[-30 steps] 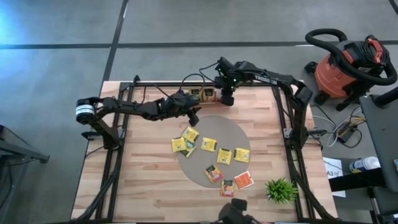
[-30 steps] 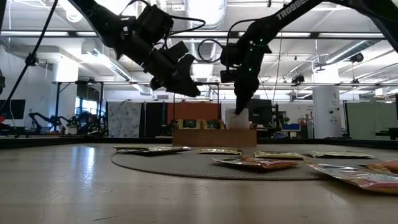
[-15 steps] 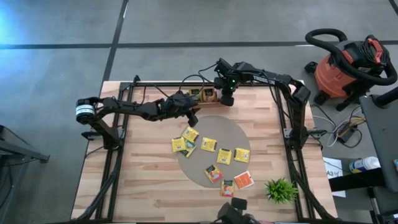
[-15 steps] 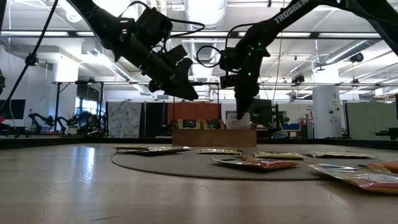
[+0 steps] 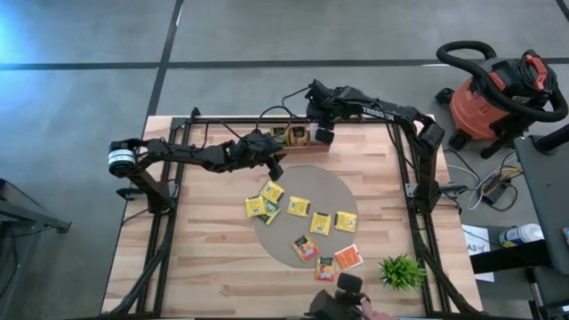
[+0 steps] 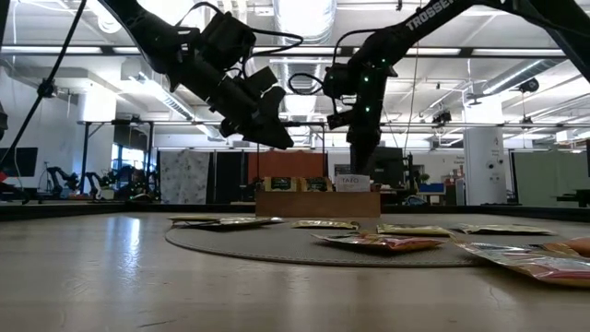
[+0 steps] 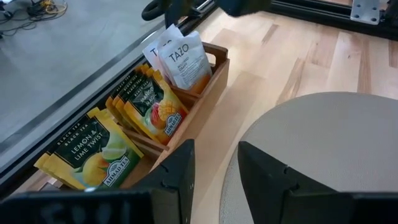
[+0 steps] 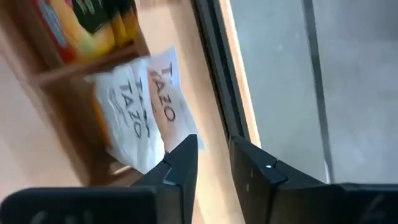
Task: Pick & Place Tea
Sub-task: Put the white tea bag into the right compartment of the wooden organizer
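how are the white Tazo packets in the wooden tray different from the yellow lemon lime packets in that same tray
The white Tazo tea packets are white with an orange lower part; the yellow lemon-lime tea packets are yellow with a dark label band and fruit pictures. The white packets stand in the end compartment of the brown wooden divided tray, under the right gripper; the yellow ones sit toward the other end. Both are flat printed packets standing on edge, leaning.
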Tool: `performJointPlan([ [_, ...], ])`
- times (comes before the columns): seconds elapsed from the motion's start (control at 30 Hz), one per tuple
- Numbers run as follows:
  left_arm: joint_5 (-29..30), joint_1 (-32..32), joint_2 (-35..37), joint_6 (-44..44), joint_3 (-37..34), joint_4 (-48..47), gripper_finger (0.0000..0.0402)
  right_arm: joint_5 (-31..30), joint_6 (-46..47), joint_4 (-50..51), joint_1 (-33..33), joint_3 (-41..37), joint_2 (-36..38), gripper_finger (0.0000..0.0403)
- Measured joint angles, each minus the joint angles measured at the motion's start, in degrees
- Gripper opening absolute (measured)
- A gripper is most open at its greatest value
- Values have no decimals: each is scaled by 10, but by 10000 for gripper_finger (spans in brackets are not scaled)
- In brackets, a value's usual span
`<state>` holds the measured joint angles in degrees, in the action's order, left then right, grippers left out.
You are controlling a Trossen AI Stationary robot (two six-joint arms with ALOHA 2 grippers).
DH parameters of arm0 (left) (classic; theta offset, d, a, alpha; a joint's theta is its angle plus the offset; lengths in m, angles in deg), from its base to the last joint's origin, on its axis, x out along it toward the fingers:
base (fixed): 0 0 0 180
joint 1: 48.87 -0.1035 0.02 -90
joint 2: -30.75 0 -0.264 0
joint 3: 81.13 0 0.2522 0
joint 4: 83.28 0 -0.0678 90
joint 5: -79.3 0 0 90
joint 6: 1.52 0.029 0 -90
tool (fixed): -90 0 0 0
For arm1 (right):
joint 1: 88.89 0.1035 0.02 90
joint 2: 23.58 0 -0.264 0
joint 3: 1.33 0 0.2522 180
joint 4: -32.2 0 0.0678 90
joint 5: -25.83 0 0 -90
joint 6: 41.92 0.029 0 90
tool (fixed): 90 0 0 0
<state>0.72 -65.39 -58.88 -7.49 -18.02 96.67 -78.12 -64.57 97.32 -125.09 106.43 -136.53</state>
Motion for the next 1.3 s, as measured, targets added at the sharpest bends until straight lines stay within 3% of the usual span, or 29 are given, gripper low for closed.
performJointPlan([
  [0.17, -1, 0, 0, 0, 0, 0, 117, 36, 37, 4, 5, 23, 28, 97],
  [0.43, -42, 0, 0, -5, 0, 0, 117, 187, 92, 19, 15, -18, 161, 72],
  [0.67, -64, 1, 0, -32, 0, 0, 117, 188, 202, -31, 64, -170, 345, 59],
  [0.9, -109, 6, 0, -82, 0, -3, 117, 183, 407, -139, 189, -380, 486, 60],
  [1.1, -141, 36, 22, -94, 0, -116, 117, 178, 507, -255, 280, -482, 509, 60],
  [1.3, -142, 87, 38, -92, 0, -233, 117, 178, 520, -330, 311, -499, 454, 60],
])
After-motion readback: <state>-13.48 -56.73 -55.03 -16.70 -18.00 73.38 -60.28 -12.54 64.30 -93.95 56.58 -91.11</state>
